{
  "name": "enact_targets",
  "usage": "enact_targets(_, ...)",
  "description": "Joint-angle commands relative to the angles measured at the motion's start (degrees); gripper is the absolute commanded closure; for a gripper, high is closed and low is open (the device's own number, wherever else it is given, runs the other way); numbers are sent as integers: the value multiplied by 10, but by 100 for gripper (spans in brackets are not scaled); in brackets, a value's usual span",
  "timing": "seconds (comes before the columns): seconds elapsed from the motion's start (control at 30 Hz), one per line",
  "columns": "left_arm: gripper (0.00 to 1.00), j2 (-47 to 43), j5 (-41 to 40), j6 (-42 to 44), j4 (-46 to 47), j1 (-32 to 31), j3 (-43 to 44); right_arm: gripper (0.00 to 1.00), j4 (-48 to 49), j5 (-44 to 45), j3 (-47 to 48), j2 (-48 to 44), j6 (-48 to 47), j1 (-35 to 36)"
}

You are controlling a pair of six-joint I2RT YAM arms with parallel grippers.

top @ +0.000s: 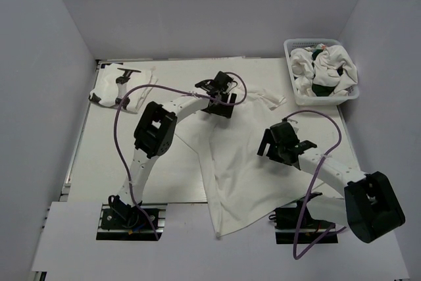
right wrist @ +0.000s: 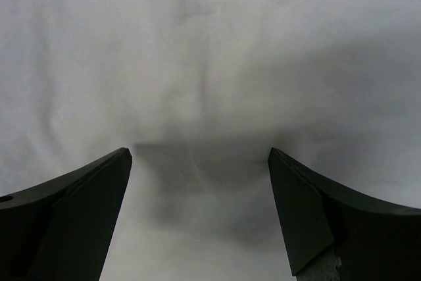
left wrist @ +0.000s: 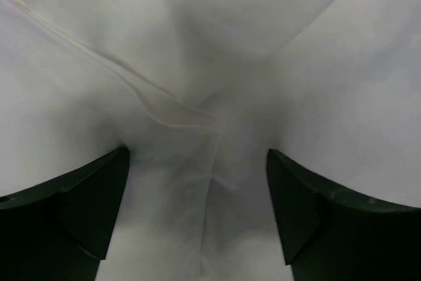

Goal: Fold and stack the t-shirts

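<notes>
looks like the flattening step. one t-shirt (top: 230, 169) lies rumpled mid surface (top: 105, 156), hem spilling over the near edge. left tool (left wrist: 197, 154) and right tool (right wrist: 199, 153) gape wide above it, holding nothing. next up: pinch edges, pull flat.

T-shirt (top: 240, 162) soft matt cloth; basket (top: 294, 93) plastic lattice

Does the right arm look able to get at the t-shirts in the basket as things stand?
Probably yes: the right gripper is open over the spread t-shirt, and nothing stands between it and the basket at the far right.
</notes>
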Motion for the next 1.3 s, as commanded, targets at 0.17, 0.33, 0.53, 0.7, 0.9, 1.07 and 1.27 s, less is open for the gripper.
enact_targets(0.17, 52, -20, -99, -49, -60, 8, 20, 10, 39, 1, -8, 33, 3, -15)
enact_targets(0.33, 100, -71, -104, -57, -35, 8, -28, 10, 44, 7, -12, 42, 0, -22)
enact_targets(0.53, 100, -187, -162, -121, -56, 19, -135, 10, 57, 15, -12, 82, 4, -32)
enact_targets(0.7, 100, -379, -211, -263, -113, 19, -347, 10, 56, 10, 23, 144, 0, -47)
enact_targets(0.9, 100, -632, -149, -460, -303, 19, -571, 10, 49, -8, 61, 176, -10, -63)
enact_targets(1.07, 100, -796, 9, -568, -380, 14, -659, 10, 25, 6, 88, 195, -19, -74)
enact_targets(1.27, 0, -842, 119, -515, -349, 8, -678, 10, 0, 21, 135, 193, -29, -81)
